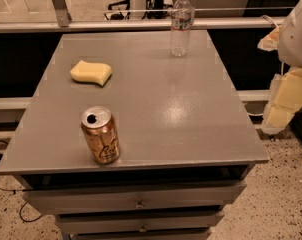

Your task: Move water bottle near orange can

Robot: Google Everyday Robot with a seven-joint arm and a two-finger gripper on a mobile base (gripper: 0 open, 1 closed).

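The water bottle (pixel 181 24) is clear with a white cap and a white-and-red label band. It stands upright near the far right edge of the grey cabinet top (pixel 191 114). The orange can (pixel 100 135) stands upright near the front left edge, its silver top opened. The two are far apart, on opposite corners. My gripper (pixel 282 106) hangs off the right side of the cabinet, beside its edge and below the white arm housing (pixel 297 31). It touches nothing and is well away from the bottle.
A yellow sponge (pixel 91 72) lies on the left part of the top, behind the can. The cabinet has drawers (pixel 138 203) at its front. A rail (pixel 116 25) runs along behind the far edge. Speckled floor lies on the right.
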